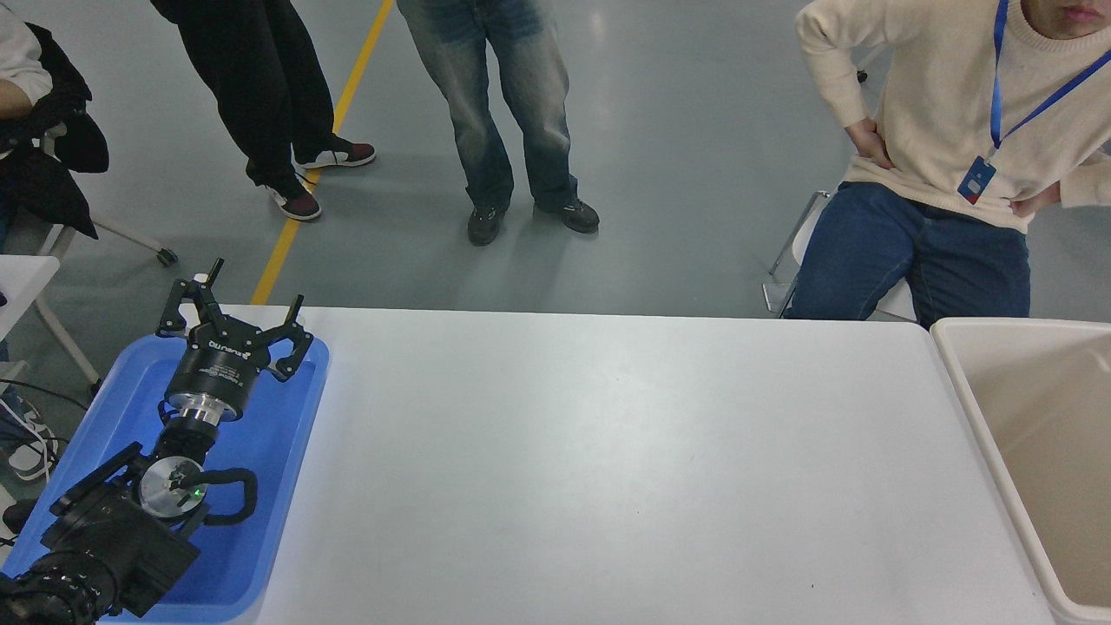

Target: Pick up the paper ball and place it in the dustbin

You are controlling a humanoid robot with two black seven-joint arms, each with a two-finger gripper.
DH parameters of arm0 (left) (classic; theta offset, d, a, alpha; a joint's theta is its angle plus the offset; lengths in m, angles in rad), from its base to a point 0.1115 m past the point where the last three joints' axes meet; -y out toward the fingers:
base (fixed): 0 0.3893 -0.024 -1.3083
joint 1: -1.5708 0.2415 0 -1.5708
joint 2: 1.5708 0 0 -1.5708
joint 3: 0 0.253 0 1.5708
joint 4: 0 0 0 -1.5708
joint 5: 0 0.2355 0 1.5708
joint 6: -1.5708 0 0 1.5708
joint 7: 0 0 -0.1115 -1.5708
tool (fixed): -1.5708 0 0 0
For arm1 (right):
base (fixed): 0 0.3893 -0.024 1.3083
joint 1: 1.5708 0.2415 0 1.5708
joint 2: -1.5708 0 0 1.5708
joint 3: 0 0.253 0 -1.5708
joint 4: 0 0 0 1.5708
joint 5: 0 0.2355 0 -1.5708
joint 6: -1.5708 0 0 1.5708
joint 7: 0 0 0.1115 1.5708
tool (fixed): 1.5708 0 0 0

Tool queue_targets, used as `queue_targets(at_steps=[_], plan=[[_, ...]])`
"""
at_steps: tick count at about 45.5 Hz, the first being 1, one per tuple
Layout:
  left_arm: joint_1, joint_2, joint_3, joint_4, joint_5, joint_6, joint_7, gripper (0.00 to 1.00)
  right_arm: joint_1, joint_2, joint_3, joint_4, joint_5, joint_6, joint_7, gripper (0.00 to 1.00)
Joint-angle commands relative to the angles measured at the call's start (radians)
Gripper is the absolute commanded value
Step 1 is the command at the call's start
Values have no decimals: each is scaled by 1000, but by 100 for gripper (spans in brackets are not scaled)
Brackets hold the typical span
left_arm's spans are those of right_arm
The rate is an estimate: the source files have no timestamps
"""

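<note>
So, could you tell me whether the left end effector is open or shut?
Open: the left black end effector has its fingers spread wide over the shallow blue plastic tray, holding nothing.

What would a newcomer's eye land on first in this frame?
First, the black left arm's tool, fingers spread open, hanging over the shallow blue plastic tray at the lower left. Next, the wide white table, and the large beige plastic bin at its right edge. No paper ball or right arm is in view; people stand and sit beyond the far edge.
</note>
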Motion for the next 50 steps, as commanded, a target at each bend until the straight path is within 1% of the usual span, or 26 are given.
queue_targets(at_steps=[1, 13, 30, 31, 32, 33, 34, 37, 38, 42, 50], plan=[[0, 0, 0, 0, 0, 0, 0, 100, -176, 78, 192, -71, 6, -221, 1, 0], [-2, 0, 0, 0, 0, 0, -2, 100, -207, 112, 207, -77, 11, -288, 1, 0], [0, 0, 0, 0, 1, 0, -2, 100, -206, 124, 242, -80, 11, -339, 1, 0], [0, 0, 1, 0, 1, 0, -2, 100, -207, 126, 241, -80, 11, -346, 1, 2], [0, 0, 0, 0, 0, 0, -2, 100, -206, 126, 242, -80, 11, -354, 1, 10], [0, 0, 0, 0, 0, 0, -2, 100, -206, 126, 241, -80, 11, -365, 1, 21], [0, 0, 1, 0, 0, 0, -2, 100, -206, 126, 241, -80, 10, -378, 1, 34], [0, 0, 0, 0, 0, 0, -2, 100, -206, 126, 241, -88, 11, -435, 1, 80], [0, 0, 0, 0, 1, 0, -2, 100, -206, 126, 242, -91, 11, -451, 2, 85], [0, 0, 0, 0, 0, 0, -2, 100, -207, 138, 242, -93, 11, -465, 1, 89], [-2, 0, 0, 0, 0, 0, -2, 100, -203, 141, 242, -91, 11, -465, 1, 89]])
